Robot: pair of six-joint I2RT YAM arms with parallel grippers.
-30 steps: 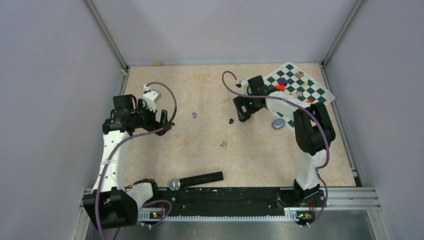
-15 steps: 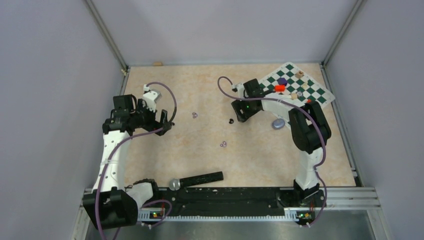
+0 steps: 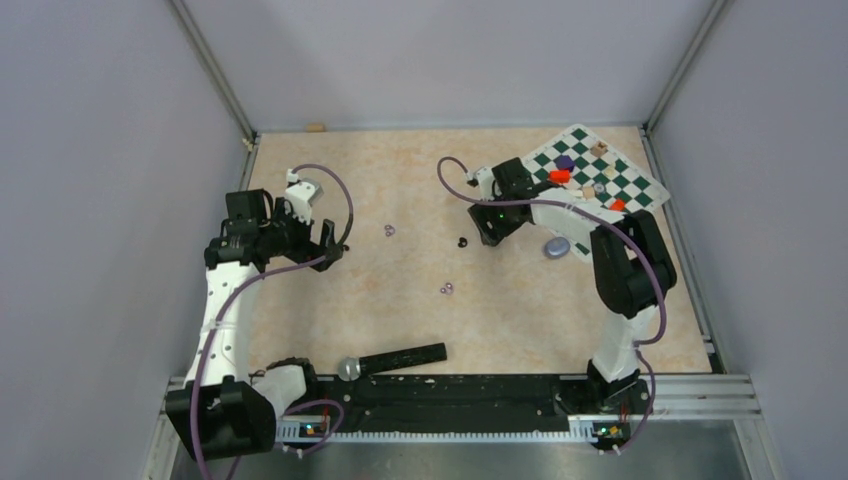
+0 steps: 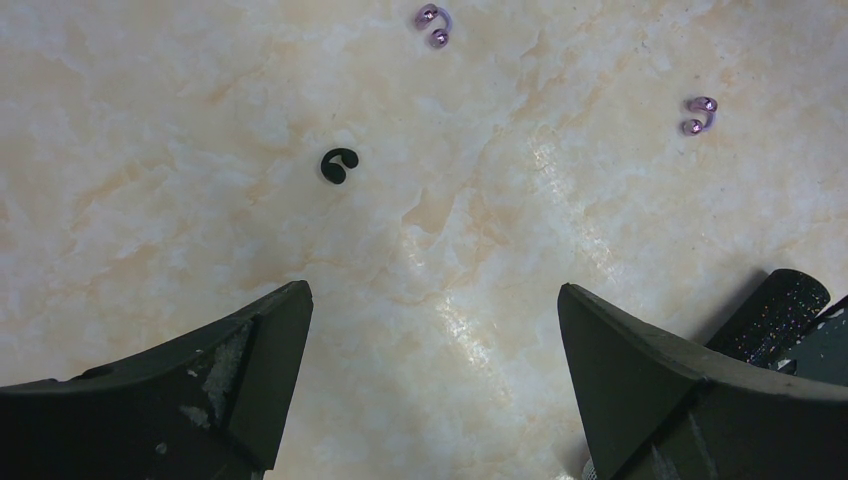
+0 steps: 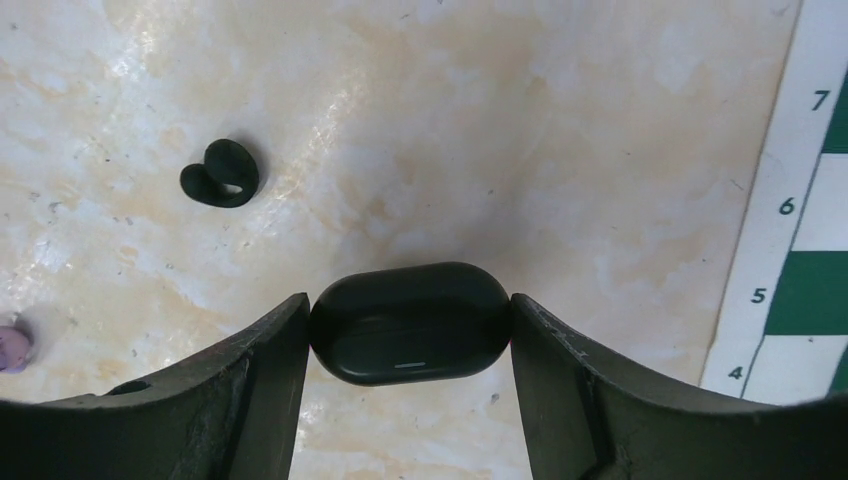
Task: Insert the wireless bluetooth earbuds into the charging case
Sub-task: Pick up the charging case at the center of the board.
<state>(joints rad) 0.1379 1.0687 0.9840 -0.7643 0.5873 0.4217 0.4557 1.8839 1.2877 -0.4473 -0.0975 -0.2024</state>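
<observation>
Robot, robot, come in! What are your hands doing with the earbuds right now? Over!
Left hand open, empty. Right hand gripping black charging case. Black earbud loose beside it, not yet in. Nothing between them.

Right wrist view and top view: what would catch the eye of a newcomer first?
The black charging case fills the gap of the right hand, both fingers touching it, with a black earbud lying loose on the table beyond. In the top view, the green-and-white chessboard with coloured blocks stands out at the far right corner.
</observation>
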